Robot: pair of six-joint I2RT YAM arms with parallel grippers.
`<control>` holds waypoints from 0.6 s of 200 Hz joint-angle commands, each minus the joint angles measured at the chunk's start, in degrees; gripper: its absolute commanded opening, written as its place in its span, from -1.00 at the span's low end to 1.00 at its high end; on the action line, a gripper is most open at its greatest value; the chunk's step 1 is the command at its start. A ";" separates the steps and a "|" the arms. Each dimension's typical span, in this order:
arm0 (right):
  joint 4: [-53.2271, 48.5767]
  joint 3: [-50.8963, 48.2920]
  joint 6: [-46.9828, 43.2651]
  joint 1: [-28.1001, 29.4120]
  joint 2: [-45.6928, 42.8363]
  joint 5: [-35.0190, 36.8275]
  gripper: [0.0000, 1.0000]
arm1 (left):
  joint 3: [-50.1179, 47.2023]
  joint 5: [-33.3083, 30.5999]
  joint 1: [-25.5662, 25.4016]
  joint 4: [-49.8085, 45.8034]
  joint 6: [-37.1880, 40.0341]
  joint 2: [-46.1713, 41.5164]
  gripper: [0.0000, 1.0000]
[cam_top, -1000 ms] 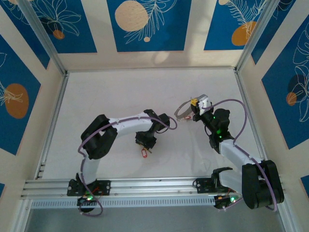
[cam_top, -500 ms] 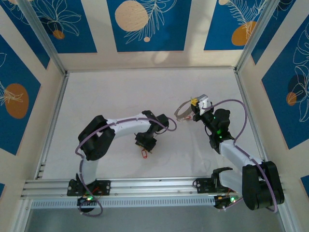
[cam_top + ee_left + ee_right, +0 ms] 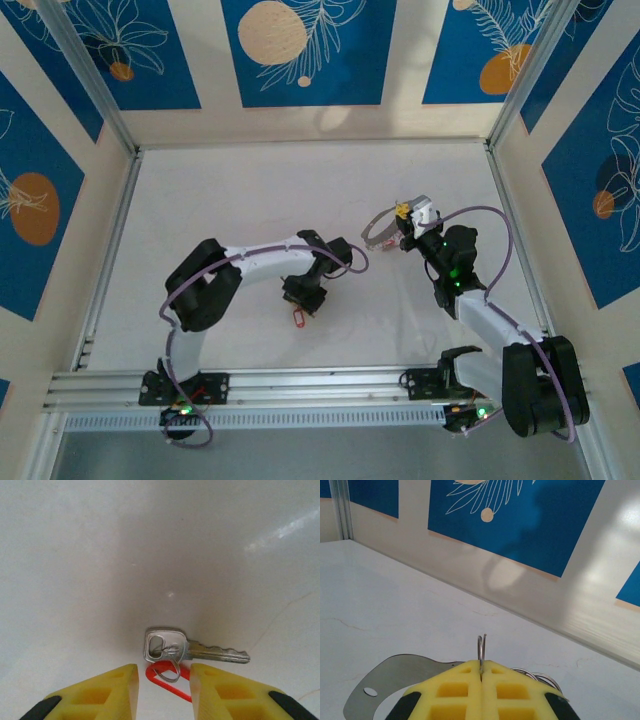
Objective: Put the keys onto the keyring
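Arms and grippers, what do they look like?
Left arm and right arm: white links, black joints, a purple cable looping along each. Green lights near the right wrist and at both bases. Left gripper and right gripper: yellow grid-moulded fingers, black outer patches.

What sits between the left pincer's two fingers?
Left wrist view: the red tag of the key lies between the open left pincer's fingers; the key itself rests on the table just past them.
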 commanded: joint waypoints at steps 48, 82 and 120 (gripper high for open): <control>2.00 -0.45 -1.13 0.48 -1.89 0.67 -1.00 | 3.54 -0.98 -0.36 -3.56 0.42 3.49 -0.39; 1.70 -0.71 -1.46 0.37 -2.45 1.21 -1.00 | 3.37 -2.25 -0.28 -4.19 -0.40 3.41 -0.44; 2.06 -0.64 -1.21 0.38 -2.02 1.13 -1.00 | 3.19 -5.32 -0.26 -5.15 -1.14 2.79 -0.50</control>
